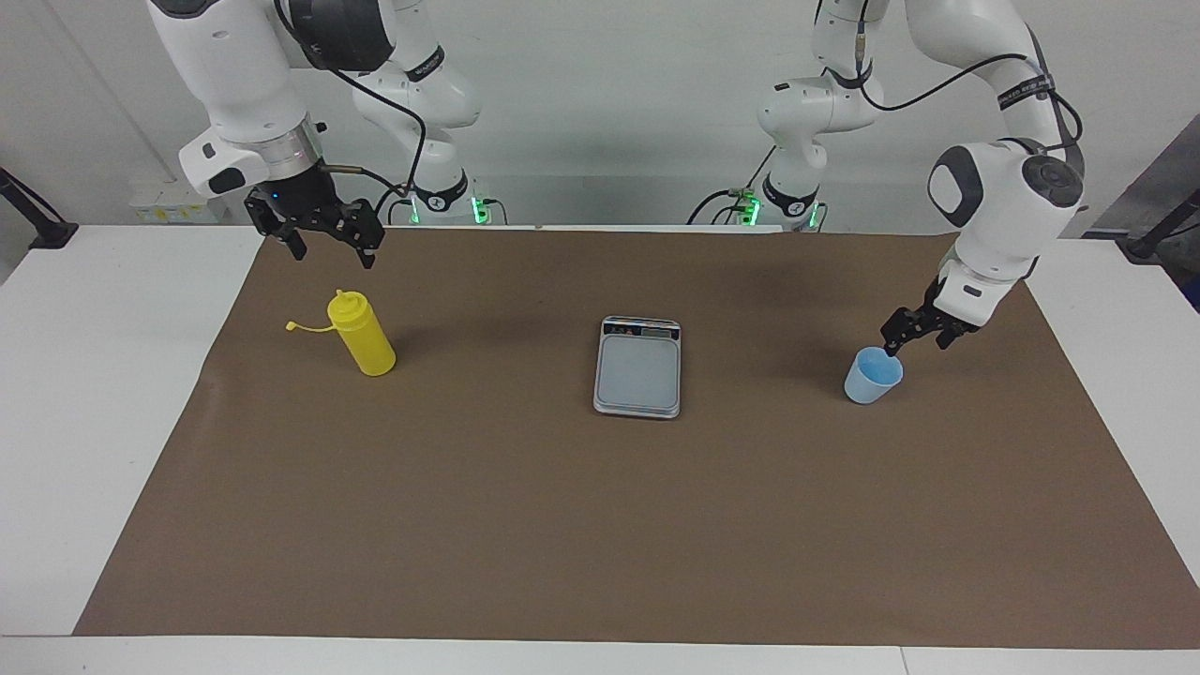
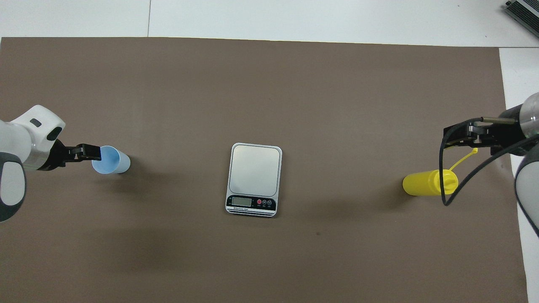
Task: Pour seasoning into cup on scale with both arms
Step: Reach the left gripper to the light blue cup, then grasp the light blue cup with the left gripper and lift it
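White table (image 1: 94, 394), brown mat (image 1: 600, 525) on top; pale wall (image 1: 609, 103).

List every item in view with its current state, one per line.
Cup: upright on the mat, not on the scale.
Scale: flat, plate bare.
Seasoning bottle: upright, cap off, dangling by its tether.
Left gripper: jaws open, at the cup's rim.
Right gripper: jaws open, raised near the bottle.
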